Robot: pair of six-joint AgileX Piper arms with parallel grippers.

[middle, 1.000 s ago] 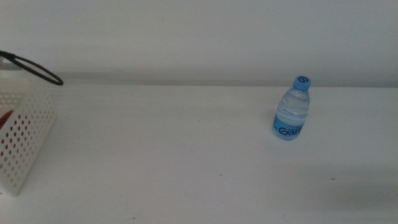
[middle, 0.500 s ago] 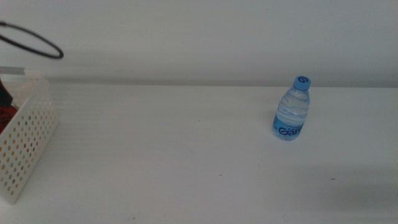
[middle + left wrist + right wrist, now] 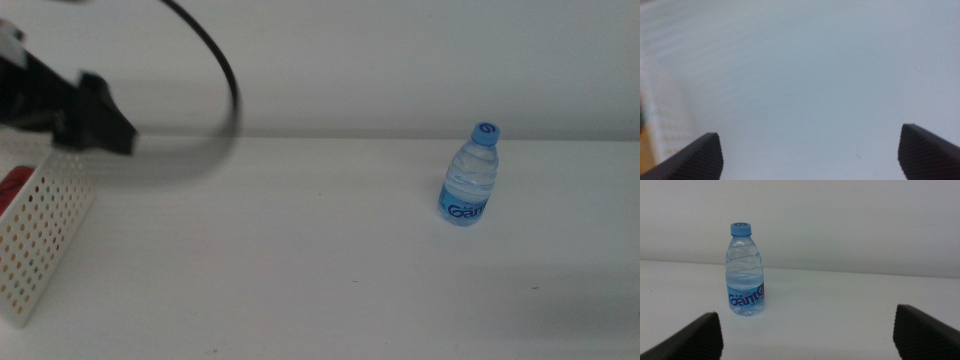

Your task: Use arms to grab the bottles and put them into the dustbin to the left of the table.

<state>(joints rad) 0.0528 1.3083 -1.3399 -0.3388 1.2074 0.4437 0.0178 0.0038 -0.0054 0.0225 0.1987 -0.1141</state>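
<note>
A plain white table (image 3: 300,250) carries a clear water bottle (image 3: 470,175) — upright, blue-capped — towards its right, and a white perforated basket (image 3: 40,240) at its left edge.

Plain matte grey-white wall (image 3: 400,60) straight ahead of the right gripper (image 3: 806,311), well apart from it, upright and unmarked. Spans the whole width of the middle view and of the right wrist view alike. Slightly lighter toward the top in the right wrist view. Thin soft grey shadow band (image 3: 400,133) along the wall's foot, level and unbroken ahead of that gripper. Small blurred brown-orange patch (image 3: 644,155) off to the outer side of the left gripper (image 3: 809,131), at the picture's edge; too smeared to tell what it is.
</note>
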